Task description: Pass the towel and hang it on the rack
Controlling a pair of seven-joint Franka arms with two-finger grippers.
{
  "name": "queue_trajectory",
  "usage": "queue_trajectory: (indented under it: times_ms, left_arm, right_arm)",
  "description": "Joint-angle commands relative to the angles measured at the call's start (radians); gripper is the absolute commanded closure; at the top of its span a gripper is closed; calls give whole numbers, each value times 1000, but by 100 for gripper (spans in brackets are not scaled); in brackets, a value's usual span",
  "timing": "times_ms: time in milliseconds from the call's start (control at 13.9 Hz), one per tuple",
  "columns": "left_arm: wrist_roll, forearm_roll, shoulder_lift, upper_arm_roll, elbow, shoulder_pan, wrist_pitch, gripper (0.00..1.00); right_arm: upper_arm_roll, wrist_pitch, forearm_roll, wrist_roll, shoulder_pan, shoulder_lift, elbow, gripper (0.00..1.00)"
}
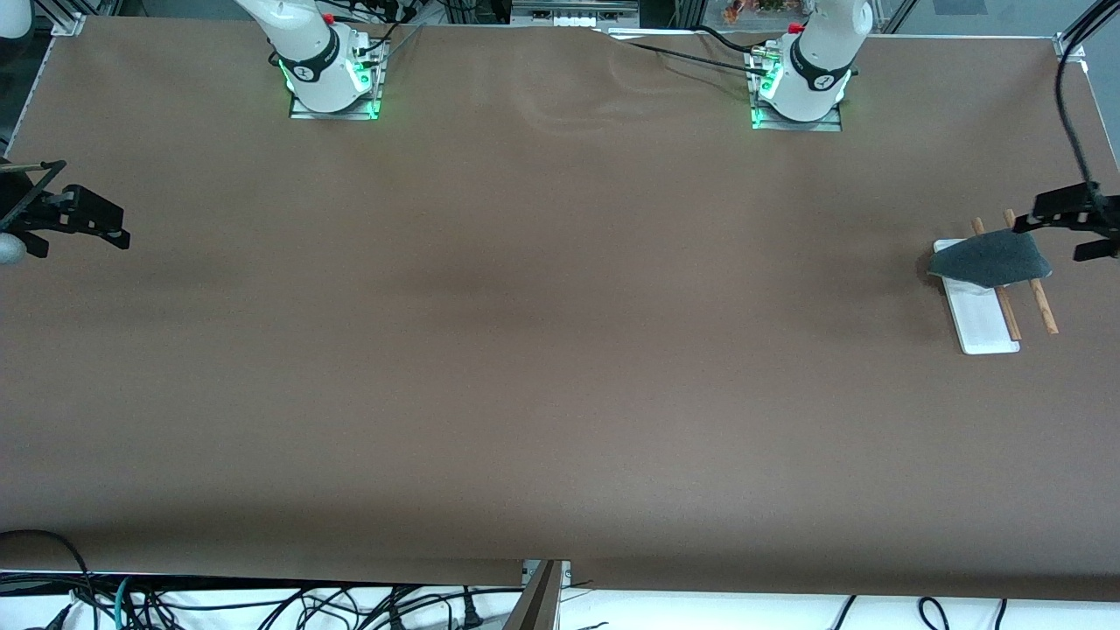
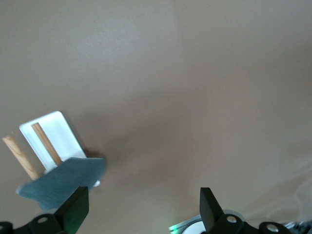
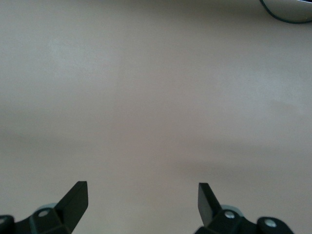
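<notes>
The small dark grey soft towel (image 1: 990, 260) lies draped over the two thin brown wooden rods of the white-based rack (image 1: 984, 324), at the left arm's end of the table. The rods run toward the front camera, and the towel hangs across them. The left gripper (image 1: 1081, 229) moves high above the table, fingers spread wide and holding nothing. The right gripper (image 1: 83, 223) waits at the right arm's end of the brown table (image 1: 525, 350), also wide and empty. The hanging looks done to me.
</notes>
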Motion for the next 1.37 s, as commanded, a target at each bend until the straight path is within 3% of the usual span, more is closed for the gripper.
queue_trajectory:
  times_ms: [0, 288, 433, 577, 1298]
  left_arm:
    - [-165, 29, -87, 37, -91, -84, 39, 0]
    - [-333, 32, -138, 40, -163, -150, 110, 0]
    - [-435, 101, -143, 44, -163, -230, 104, 0]
    - [-466, 115, -144, 86, -163, -291, 106, 0]
    - [-471, 114, -164, 107, -197, -307, 168, 0]
  right_arm:
    - [2, -1, 17, -21, -10, 10, 18, 0]
    - [2, 1, 17, -21, -10, 11, 18, 0]
    - [2, -1, 19, -21, -10, 13, 18, 0]
    - [2, -1, 19, -21, -10, 13, 18, 0]
    - [2, -1, 19, -19, -10, 13, 18, 0]
